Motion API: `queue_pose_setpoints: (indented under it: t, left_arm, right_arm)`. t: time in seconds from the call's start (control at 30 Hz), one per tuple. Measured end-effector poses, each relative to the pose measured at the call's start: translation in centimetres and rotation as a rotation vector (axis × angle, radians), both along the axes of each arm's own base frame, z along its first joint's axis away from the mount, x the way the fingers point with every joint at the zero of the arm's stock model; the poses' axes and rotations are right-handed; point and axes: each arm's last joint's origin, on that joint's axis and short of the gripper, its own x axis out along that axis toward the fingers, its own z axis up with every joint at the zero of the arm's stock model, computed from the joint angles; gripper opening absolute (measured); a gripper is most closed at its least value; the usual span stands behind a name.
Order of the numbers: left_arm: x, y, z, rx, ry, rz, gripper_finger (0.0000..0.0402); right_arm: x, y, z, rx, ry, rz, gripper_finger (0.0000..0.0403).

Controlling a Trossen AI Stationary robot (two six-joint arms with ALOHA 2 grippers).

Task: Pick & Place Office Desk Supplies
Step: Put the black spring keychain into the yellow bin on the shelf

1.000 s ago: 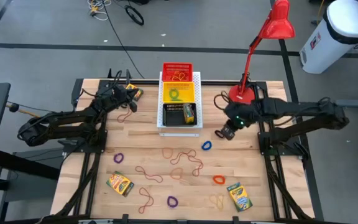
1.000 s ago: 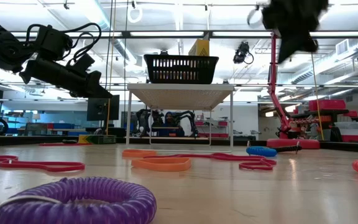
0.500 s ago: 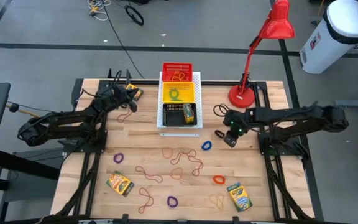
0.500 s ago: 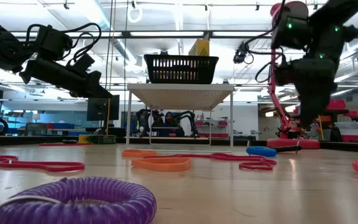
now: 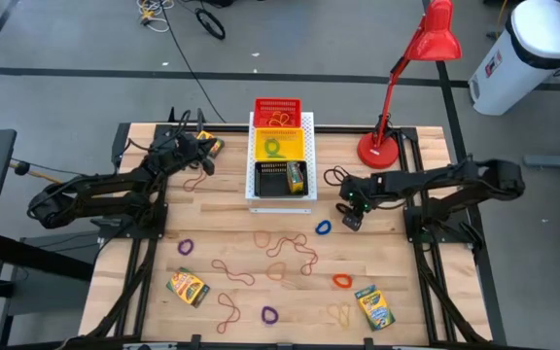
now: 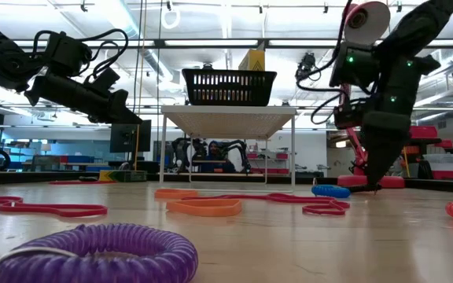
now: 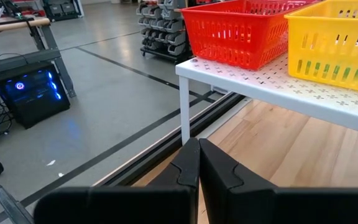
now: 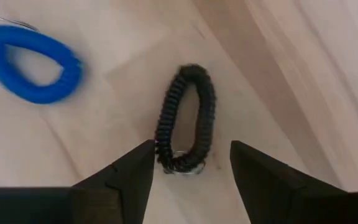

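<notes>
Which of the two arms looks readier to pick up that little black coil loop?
The right one. The right gripper hangs open directly over the black loop, fingers on either side of it. The left gripper is shut, waiting beside the white shelf at the table's far-left side.

Even overhead light is flooding the desk (image 5: 397, 292), casting only faint shadows. Ceiling strip lights are glaring in the low view, where the nearest purple loop (image 6: 93, 251) is blurring. Beyond the right jaws, the blue loop (image 8: 33, 65) is smearing.
</notes>
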Motion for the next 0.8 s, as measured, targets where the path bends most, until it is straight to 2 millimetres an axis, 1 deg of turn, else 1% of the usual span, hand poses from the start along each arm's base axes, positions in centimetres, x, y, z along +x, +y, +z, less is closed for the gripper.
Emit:
queue_pose_setpoints:
  t: [0.13, 0.23, 0.37, 0.43, 0.53, 0.63, 0.73, 0.8]
  left_arm:
    - [0.0, 0.0, 0.0, 0.0, 0.0, 0.001, 0.0008]
    - [0.0, 0.0, 0.0, 0.0, 0.0, 0.001, 0.0008]
    - [0.0, 0.0, 0.0, 0.0, 0.0, 0.001, 0.0008]
    - [0.0, 0.0, 0.0, 0.0, 0.0, 0.001, 0.0008]
    - [0.0, 0.0, 0.0, 0.0, 0.0, 0.001, 0.0008]
    - [0.0, 0.0, 0.0, 0.0, 0.0, 0.001, 0.0008]
    - [0.0, 0.0, 0.0, 0.0, 0.0, 0.001, 0.0008]
    - [0.0, 0.0, 0.0, 0.0, 0.0, 0.0, 0.0008]
  right_arm:
    - [0.5, -0.1, -0.6, -0.002, 0.0, 0.005, 0.022]
    - [0.8, -0.1, -0.9, 0.005, -0.01, -0.023, 0.022]
    - [1.2, -0.2, -0.8, 0.008, -0.053, -0.05, 0.0215]
    - [1.3, -0.2, -0.8, 0.012, -0.066, -0.068, 0.0203]
    - [1.7, -0.2, -1.0, 0.015, -0.089, -0.093, 0.017]
    - [1.9, 0.1, -1.4, 0.001, -0.061, -0.105, 0.0141]
    - [1.9, 0.5, -2.1, -0.021, -0.015, -0.116, 0.0134]
    - [2.0, 1.0, -2.3, -0.038, 0.004, -0.105, 0.0142]
